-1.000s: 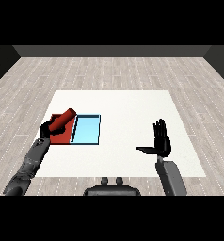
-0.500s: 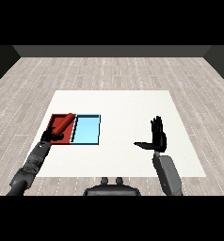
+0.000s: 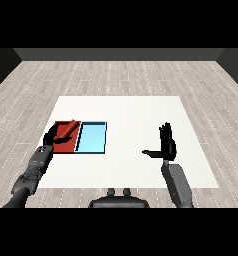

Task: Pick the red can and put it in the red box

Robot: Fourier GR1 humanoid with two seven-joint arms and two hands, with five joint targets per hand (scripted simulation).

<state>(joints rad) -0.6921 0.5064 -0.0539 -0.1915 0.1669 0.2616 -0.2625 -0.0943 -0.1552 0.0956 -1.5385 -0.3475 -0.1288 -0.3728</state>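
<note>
I see the red can (image 3: 68, 129) lying in the red tray (image 3: 66, 146) at left, my left hand (image 3: 53, 137) spread wide beside it; right hand (image 3: 166, 145) spread wide, far right.

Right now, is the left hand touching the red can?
Cannot tell. In the head view the left hand overlaps the red can lying in the red tray, but no contact or gap shows plainly.

Red can (image 3: 69, 129) lying tilted on its side inside the red tray (image 3: 66, 146), at its far end, beside the light blue tray (image 3: 93, 138)
</note>
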